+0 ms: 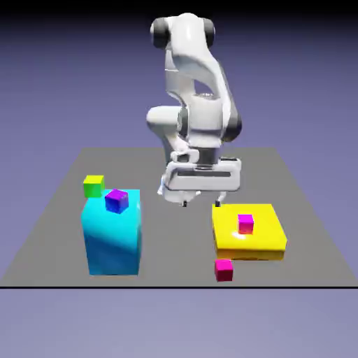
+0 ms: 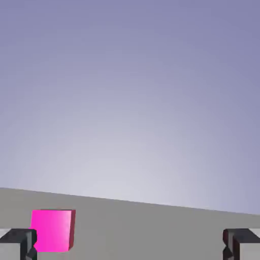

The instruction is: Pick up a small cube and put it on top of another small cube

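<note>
Gripper (image 1: 201,203) held wide open above table (image 1: 56,231), nothing between fingers (image 2: 18,245); one small cube (image 1: 245,224) seated atop yellow block (image 1: 269,241); second small cube (image 1: 224,270) near table's front edge; pink cube (image 2: 53,230) seen just beside one fingertip in hand view.

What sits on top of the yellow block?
One small pink cube rests on the top of the yellow block, near its middle. The rest of that top is bare. A second pink cube lies on the table in front of the block. Nothing hides the top.
</note>
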Controlling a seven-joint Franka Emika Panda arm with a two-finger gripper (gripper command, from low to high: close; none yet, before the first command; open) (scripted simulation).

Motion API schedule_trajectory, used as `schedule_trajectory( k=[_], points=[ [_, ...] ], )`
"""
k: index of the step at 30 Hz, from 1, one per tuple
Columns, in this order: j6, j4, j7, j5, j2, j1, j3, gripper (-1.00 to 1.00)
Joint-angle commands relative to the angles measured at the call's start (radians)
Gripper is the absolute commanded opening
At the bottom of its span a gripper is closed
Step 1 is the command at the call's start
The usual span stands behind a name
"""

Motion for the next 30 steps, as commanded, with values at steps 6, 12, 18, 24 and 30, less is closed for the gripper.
schedule_trajectory(
  k=[6,12,18,24,30],
  points=[
    [-0.203,0.179,0.066,-0.051,0.218,-0.051,0.098,0.00],
    [-0.406,0.359,0.132,-0.103,0.435,-0.099,0.197,0.00],
    [-0.610,0.538,0.198,-0.154,0.652,-0.148,0.295,0.00],
    [-0.753,0.665,0.245,-0.190,0.806,-0.182,0.365,0.00],
    [-0.609,0.565,0.267,-0.232,0.860,-0.184,0.332,-1.00]
  ],
)
